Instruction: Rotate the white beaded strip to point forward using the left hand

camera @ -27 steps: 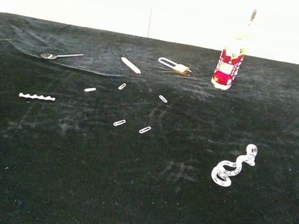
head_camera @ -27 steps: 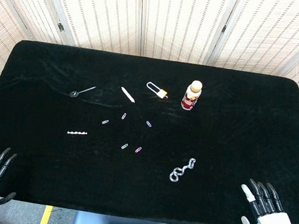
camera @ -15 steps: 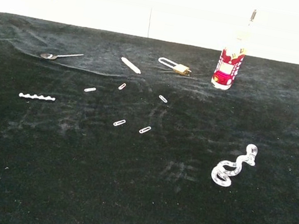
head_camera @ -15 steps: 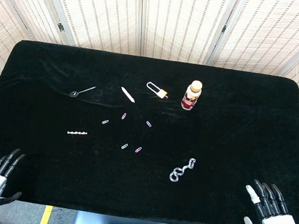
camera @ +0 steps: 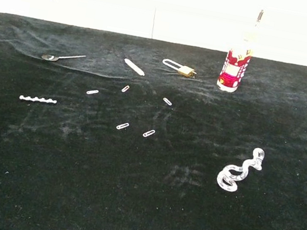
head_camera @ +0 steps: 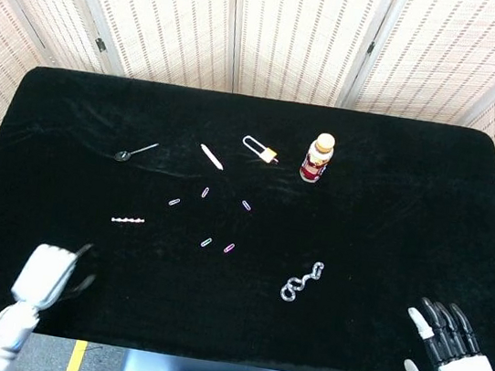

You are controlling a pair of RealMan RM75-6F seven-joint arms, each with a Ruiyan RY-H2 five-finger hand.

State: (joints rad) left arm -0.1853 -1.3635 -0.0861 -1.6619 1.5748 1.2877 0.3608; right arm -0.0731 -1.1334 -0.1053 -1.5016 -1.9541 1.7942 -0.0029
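The left hand (head_camera: pixel 48 274) had moved in over the worktop (head_camera: pixel 382 214) edge, blurred, its grip impossible to tell. The white beaded strip (head_camera: pixel 127 220) lay sideways, unmoved, ahead and right of it. The right hand (head_camera: pixel 457 367) stayed released, fingers apart.

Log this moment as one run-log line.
left hand: over table's near-left, empty | white beaded strip: untouched, lying crosswise | right hand: idle, open
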